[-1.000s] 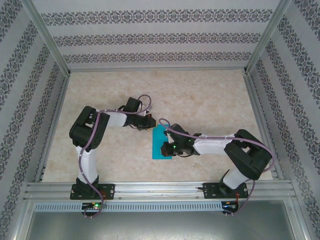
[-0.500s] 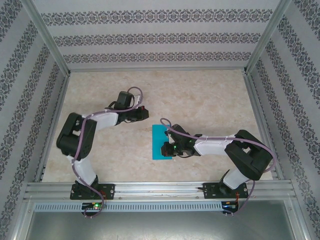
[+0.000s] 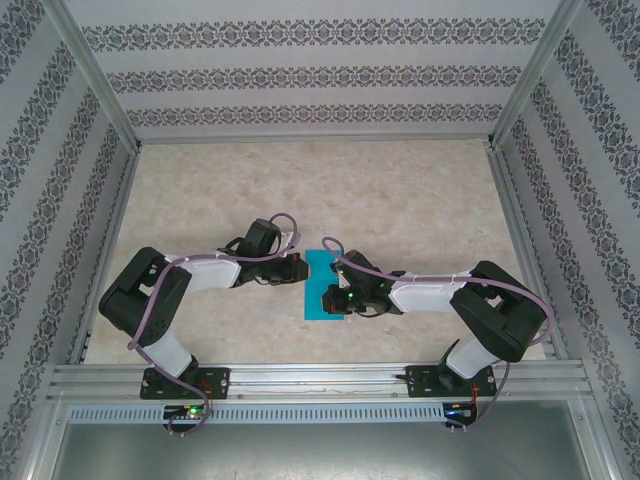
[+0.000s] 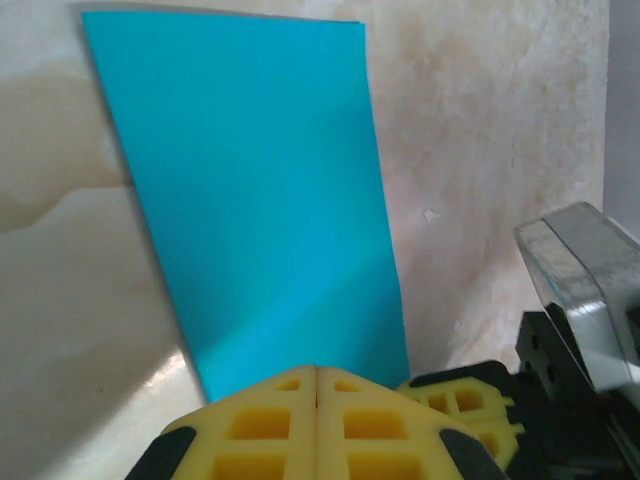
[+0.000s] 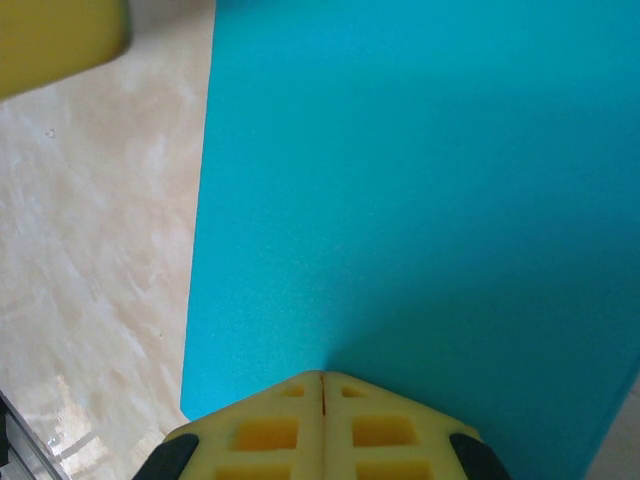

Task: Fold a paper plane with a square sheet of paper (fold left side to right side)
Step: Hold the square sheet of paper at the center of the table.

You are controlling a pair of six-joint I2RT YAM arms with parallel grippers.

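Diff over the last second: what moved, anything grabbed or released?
The left gripper first pulled back from the sheet of paper, away toward the far left. It then swung back and now sits shut at the sheet's left edge. Nothing was grabbed or released. The right gripper stayed shut over the sheet's near part, and the folded sheet did not shift.

Plain turquoise-blue on the square sheet of paper (image 3: pixel 314 290). Mottled beige-and-cream marbling across the table (image 3: pixel 400 190). White with dark floral bands on the walls (image 3: pixel 300 75). Yellow with a square grid on the left gripper (image 4: pixel 316 380) and right gripper (image 5: pixel 322 385); black and white on 2 arms (image 3: pixel 200 272), lilac on cables (image 3: pixel 343 258).
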